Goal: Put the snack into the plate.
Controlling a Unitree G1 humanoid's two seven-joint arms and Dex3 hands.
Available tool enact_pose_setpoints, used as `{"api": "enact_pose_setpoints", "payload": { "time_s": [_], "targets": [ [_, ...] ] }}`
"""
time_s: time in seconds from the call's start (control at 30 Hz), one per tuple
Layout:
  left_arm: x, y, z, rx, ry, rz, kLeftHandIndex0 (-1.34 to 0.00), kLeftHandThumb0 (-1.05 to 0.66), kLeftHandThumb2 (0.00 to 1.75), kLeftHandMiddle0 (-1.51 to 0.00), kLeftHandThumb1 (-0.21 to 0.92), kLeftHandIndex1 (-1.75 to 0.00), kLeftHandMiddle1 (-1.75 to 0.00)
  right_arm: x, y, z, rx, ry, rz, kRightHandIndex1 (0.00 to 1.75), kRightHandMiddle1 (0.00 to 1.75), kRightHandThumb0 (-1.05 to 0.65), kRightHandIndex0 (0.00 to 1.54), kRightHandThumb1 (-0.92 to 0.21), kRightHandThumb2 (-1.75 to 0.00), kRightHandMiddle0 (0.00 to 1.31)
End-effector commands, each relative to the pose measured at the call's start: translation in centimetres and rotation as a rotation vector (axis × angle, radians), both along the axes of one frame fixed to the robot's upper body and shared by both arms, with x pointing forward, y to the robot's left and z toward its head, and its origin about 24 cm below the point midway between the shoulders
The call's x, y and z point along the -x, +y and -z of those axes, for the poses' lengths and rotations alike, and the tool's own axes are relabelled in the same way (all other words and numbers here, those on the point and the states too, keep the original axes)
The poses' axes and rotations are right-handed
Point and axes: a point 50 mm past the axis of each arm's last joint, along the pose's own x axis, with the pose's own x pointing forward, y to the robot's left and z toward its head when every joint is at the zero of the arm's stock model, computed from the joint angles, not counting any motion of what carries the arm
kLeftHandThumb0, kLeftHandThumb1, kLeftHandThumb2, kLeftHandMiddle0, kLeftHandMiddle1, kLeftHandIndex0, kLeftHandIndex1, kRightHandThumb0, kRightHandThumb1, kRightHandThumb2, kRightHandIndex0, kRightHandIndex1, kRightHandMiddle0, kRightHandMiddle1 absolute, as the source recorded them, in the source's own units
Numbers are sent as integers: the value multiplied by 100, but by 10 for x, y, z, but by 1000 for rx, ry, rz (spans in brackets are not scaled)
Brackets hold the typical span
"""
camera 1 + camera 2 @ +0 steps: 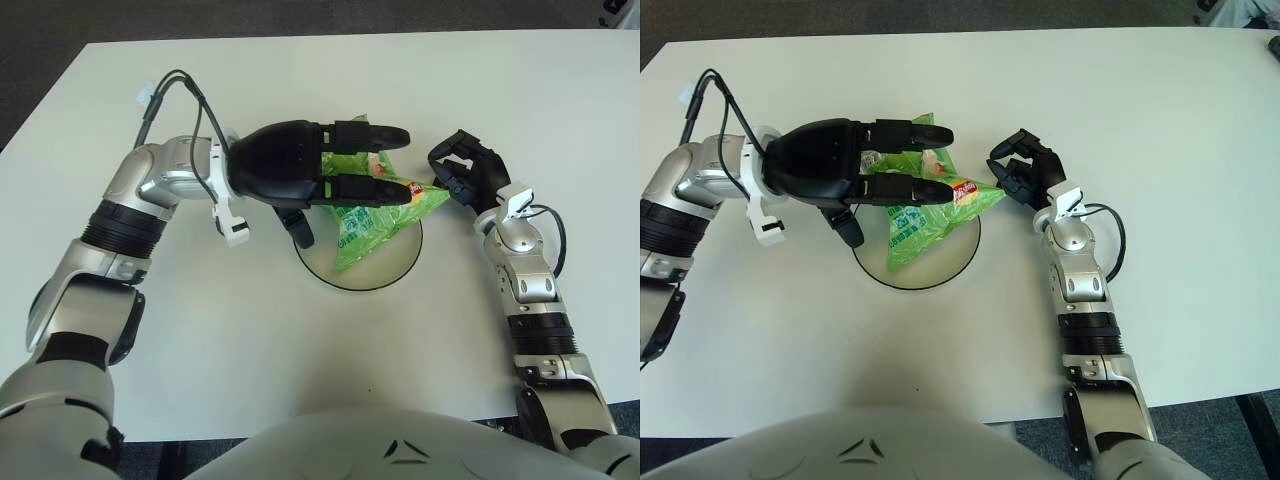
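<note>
On a white bench (300, 360), a green snack bag (375, 215) lies in a round plate (330, 268), its right tip poking over the rim. Above it, the left hand (345, 175) hovers with fingers stretched flat across the bag, released rather than gripping. At the bag's right tip, the right hand (468, 178) sits with fingers curled, pinching it.
</note>
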Motion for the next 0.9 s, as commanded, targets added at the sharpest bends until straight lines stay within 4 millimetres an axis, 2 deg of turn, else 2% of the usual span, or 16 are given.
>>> {"api": "enact_pose_setpoints", "payload": {
  "time_s": [0.0,0.17,0.3,0.43,0.53,0.67,0.77,0.87],
  "targets": [
    [-3,16,-5,32,9,-79,-26,-23,16,-13,92,-5,-1,26,-9,82,57,406,50,153,144,-37,81,-92,-25,49],
    [-5,25,-10,71,17,-152,-26,-24,17,-11,92,-4,0,26,-9,82,50,402,53,157,144,-37,85,-92,-25,50],
    [-11,29,-14,139,88,-205,-26,-27,18,-11,92,-4,0,26,-8,83,38,394,54,158,144,-37,86,-92,-25,50],
    [-23,39,-22,165,130,-246,-26,-27,18,-12,92,-4,-1,26,-8,83,33,392,54,159,144,-37,87,-92,-25,50],
    [-29,47,-30,172,91,-278,-27,-25,19,-14,92,-3,-2,25,-8,84,32,392,53,159,144,-37,87,-92,-24,50],
    [-31,52,-33,193,30,-300,-30,-31,21,-29,92,-3,-2,25,-8,84,31,391,53,160,144,-37,87,-92,-24,50],
    [-36,55,-28,216,49,-325,-44,-38,23,-48,92,-7,-4,25,-8,84,30,390,52,160,144,-37,87,-92,-24,50],
    [-44,60,-20,269,138,-378,-56,-43,25,-63,92,-10,-6,25,-8,84,30,389,50,161,144,-37,86,-92,-25,50]
  ]
}}
